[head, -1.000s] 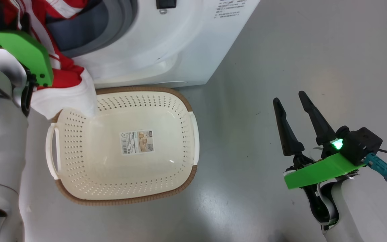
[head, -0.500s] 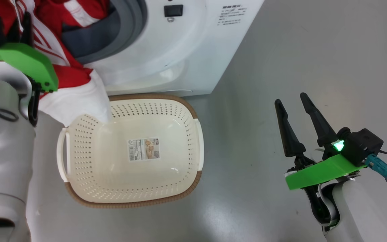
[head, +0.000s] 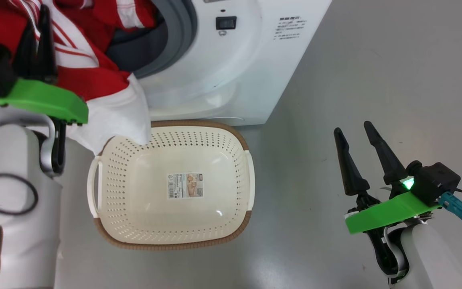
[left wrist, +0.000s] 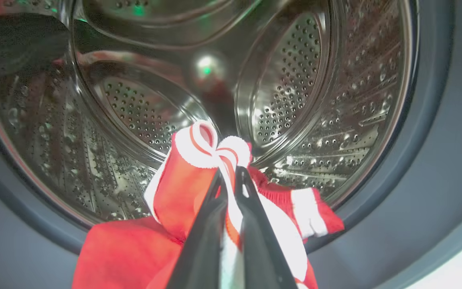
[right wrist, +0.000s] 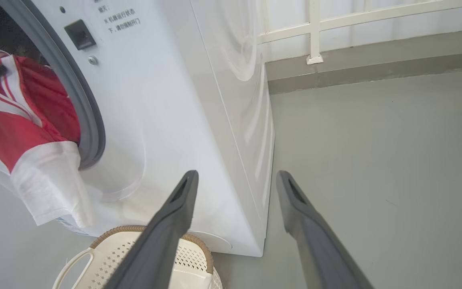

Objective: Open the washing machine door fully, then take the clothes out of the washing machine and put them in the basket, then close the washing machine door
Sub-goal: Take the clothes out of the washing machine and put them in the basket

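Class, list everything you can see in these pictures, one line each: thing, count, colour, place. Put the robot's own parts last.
White boxy front-loading washing machine: one, white, behind the basket.
Perforated steel drum: one, silver, inside the machine.
Grey rubber gasket: one, grey, ringing the opening.
Soft red-and-white fabric clothes: one bundle, garment number unclear, hanging from the opening above the basket's corner.
Cream perforated plastic basket: one, cream with brown woven-look rim, on the floor before the machine.
Paper sticker: one, white, basket bottom.
Smooth floor: one, grey, under everything.
Left gripper: one, dark fingers, shut on the clothes at the drum mouth.
Right gripper: one, dark fingers, open, right of the basket.
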You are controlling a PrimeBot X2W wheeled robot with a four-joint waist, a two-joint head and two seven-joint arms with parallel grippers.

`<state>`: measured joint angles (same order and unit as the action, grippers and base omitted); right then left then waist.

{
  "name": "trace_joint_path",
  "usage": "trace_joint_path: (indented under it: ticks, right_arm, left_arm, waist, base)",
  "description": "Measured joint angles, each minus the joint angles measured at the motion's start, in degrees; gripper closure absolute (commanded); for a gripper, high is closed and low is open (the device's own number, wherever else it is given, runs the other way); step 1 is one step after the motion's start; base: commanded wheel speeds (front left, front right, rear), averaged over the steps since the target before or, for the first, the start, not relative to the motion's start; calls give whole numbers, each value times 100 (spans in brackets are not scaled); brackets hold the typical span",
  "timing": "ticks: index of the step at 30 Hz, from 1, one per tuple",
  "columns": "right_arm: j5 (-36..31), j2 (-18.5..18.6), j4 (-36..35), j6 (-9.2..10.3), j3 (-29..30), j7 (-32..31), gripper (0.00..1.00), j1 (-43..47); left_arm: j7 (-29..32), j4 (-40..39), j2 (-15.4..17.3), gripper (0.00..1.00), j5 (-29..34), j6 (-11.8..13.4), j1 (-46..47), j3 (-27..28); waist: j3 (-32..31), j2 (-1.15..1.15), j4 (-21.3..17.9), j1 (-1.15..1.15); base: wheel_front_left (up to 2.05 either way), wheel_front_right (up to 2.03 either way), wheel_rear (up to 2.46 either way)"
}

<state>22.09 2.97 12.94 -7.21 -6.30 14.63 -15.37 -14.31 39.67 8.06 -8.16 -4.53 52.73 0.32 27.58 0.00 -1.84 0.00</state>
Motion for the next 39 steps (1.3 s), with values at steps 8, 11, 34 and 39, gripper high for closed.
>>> trace_joint_path:
  ticks: [8,11,34,39]
  right_arm:
    - [-35,1,0,0,38,0,0,20]
    - [-36,1,2,0,54,0,0,88]
    - [-58,0,8,0,90,0,0,122]
    - [-58,1,8,0,63,0,0,122]
  left_arm:
    - [-16,-1532,-211,100,2,-2,-927,302]
    - [-16,-2073,-292,100,7,-4,-1249,400]
    - [-42,-5176,-604,100,78,5,-2539,611]
    - [-42,-5128,-608,100,76,53,-2743,449]
  waist:
    - [-109,0,81,0]
    - [-134,0,108,0]
    - [-137,0,165,0]
    - [-120,0,154,0]
  base:
    - [0,0,0]
    - [0,0,0]
    - [0,0,0]
    - [0,0,0]
